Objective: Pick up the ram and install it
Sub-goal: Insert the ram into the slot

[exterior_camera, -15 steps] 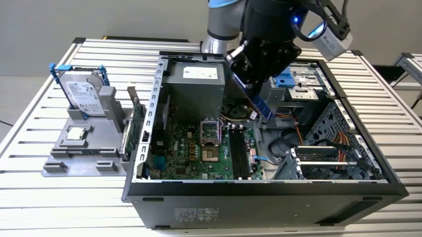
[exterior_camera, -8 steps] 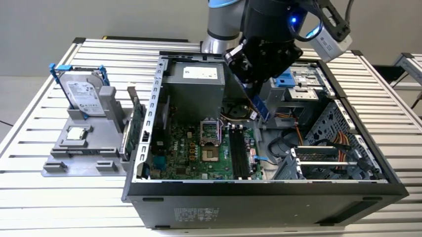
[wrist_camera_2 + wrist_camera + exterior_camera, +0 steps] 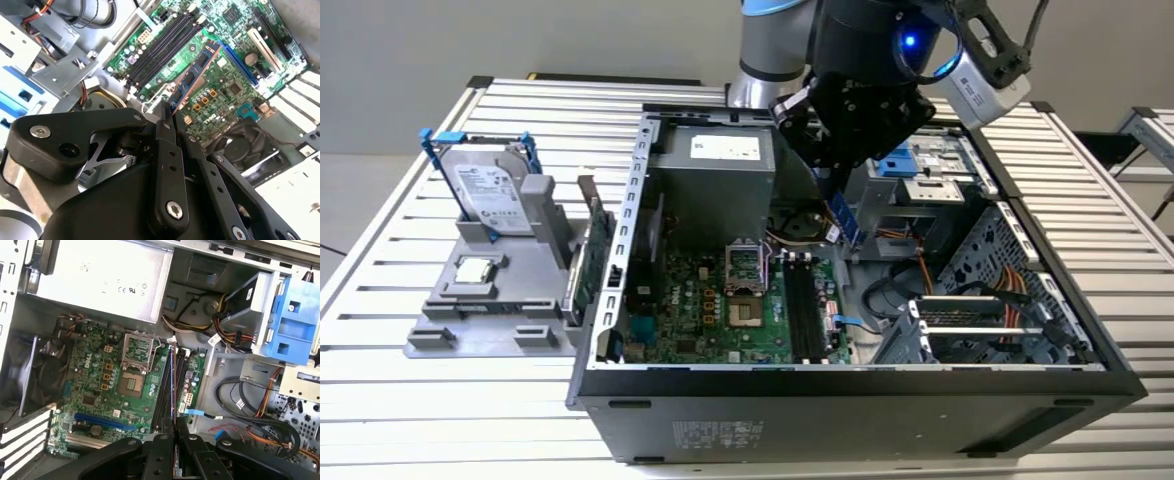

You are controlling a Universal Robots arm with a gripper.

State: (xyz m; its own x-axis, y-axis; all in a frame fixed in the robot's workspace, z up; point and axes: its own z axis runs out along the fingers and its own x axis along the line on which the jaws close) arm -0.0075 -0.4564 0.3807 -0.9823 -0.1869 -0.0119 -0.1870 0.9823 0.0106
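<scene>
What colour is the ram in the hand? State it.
The ram is blue, best in the second wrist view.

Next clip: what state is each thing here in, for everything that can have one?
ram: gripped at one end, in the air over the motherboard, not seated.
pincer: shut on the ram.
memory slots: empty.
CPU socket: retention frame flipped open.
computer case: side panel off, interior open.
hard drive: upright in the gray holder outside the case.
</scene>
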